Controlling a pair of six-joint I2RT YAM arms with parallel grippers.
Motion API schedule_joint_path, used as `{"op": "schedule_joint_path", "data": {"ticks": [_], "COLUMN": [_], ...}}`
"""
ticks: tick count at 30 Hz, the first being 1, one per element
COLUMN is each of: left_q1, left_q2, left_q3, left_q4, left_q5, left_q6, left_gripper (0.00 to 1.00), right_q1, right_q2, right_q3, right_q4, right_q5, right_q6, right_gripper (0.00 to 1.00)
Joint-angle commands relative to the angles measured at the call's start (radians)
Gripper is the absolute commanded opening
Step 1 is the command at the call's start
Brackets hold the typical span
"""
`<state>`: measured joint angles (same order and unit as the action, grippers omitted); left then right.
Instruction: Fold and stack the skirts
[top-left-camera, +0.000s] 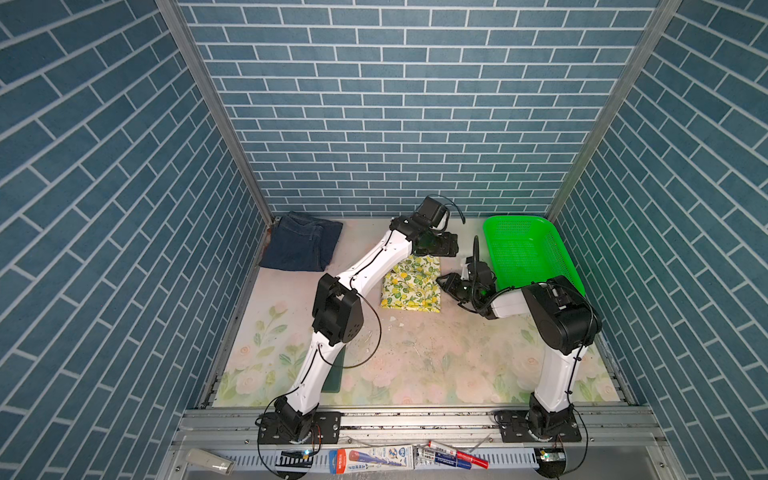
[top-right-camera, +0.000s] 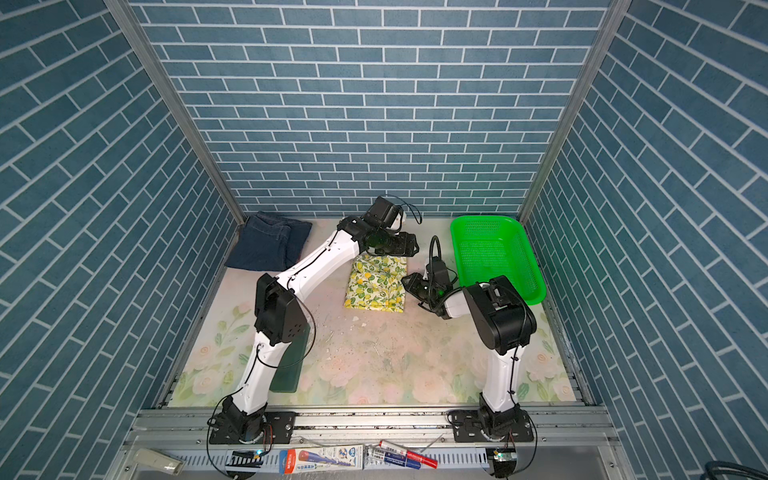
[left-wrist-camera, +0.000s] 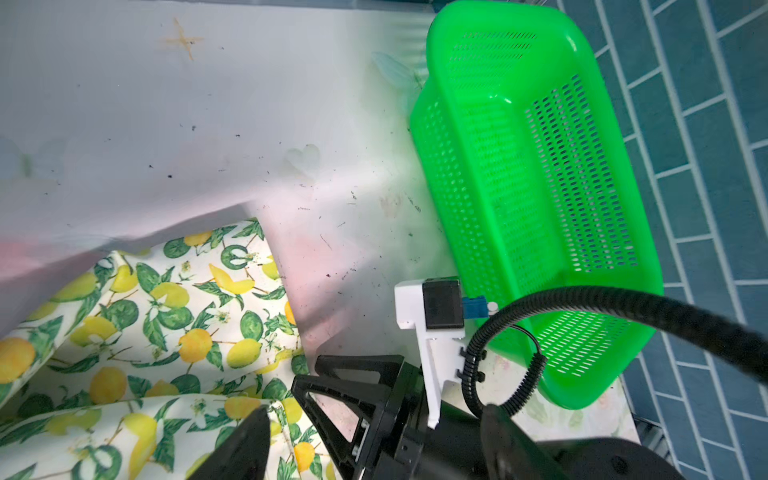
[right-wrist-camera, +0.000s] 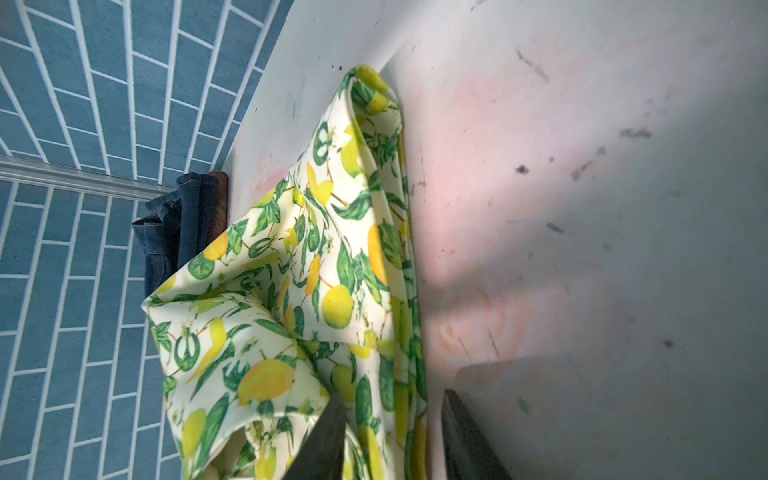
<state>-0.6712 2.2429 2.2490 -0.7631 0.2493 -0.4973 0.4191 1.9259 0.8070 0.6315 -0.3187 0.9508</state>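
The lemon-print skirt (top-left-camera: 413, 282) is shown folded mid-worktop (top-left-camera: 415, 365), the left claw (top-left-camera: 446, 245) spread wide by its far-right corner, the right claw (top-left-camera: 446, 286) parted around its right edge, the denim skirt (top-left-camera: 299, 243) far left.

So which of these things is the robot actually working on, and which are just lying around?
Part of the job:
- lemon-print skirt, folded mid-table
- denim skirt, folded in the far corner
- reddish cloth edge under the denim, probably another skirt

Just lying about:
- green basket, empty
- dark green pad, partly behind an arm
- pens on the front rail
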Motion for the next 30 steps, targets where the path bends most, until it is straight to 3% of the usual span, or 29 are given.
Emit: {"op": "schedule_joint_path", "data": {"ticks": [1, 8, 13, 22, 30], "left_q1": [0.056, 0.248, 0.352, 0.38, 0.369], "left_q2": [-0.154, -0.442, -0.541, -0.506, -0.434], "left_q3": [-0.155, -0.694, -0.935, -1.063, -1.091], "left_q4": [0.04, 0.239, 0.342, 0.407, 0.477], "left_q5": [0.02, 0.074, 0.128, 0.159, 0.177], "left_q6": [0.002, -0.089, -0.125, -0.12, -0.136], "left_gripper": [0.81, 0.81, 0.82, 0.81, 0.76], "right_q1": [-0.011, -0.005, 0.046, 0.189, 0.247], "right_q2": [-0.011, -0.099, -0.143, -0.217, -0.249], "right_q3": [-0.062, -0.052, 0.008, 0.12, 0.126], "right_q4": [-0.158, -0.171, -0.254, -0.426, -0.418], "right_q5": [0.018, 0.032, 0.08, 0.296, 0.316], "right_q6": [-0.088, -0.289, -0.456, -0.78, -0.991], "right_gripper": [0.48, 0.65, 0.71, 0.71, 0.7]}}
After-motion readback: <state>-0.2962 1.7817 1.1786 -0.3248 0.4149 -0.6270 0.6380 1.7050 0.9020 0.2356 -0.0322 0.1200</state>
